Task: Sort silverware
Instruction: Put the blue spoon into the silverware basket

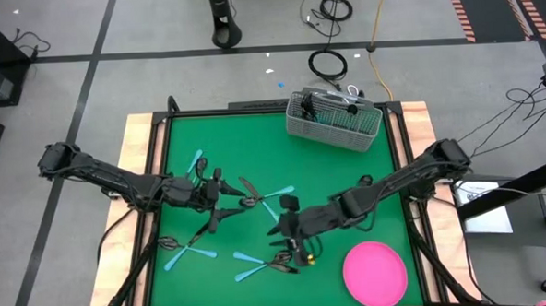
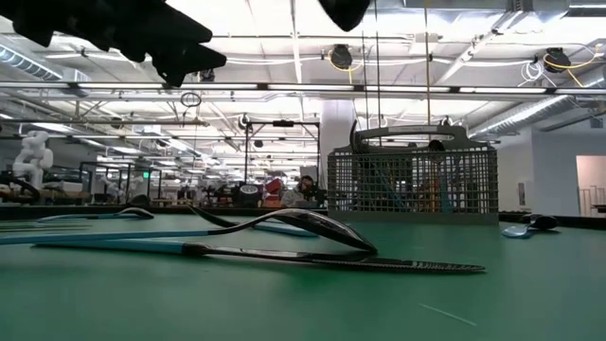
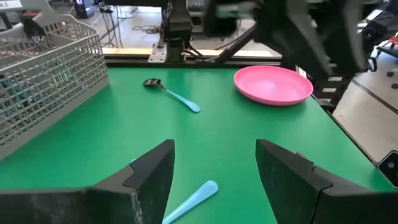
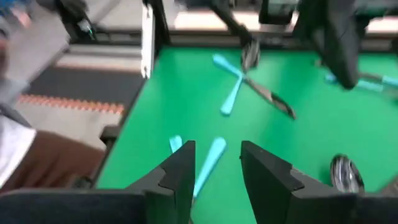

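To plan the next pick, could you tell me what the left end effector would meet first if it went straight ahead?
Probably the light blue handle lying between the open left end effector's fingers; beyond it, bare green mat up to the spoon, though depth is uncertain.

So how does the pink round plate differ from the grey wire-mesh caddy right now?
The pink round plate is solid, shallow and bare, lying near the table's front right; the grey wire-mesh caddy is see-through, tall-walled, boxy, standing at the back edge with utensils inside. Both rest on the green table.
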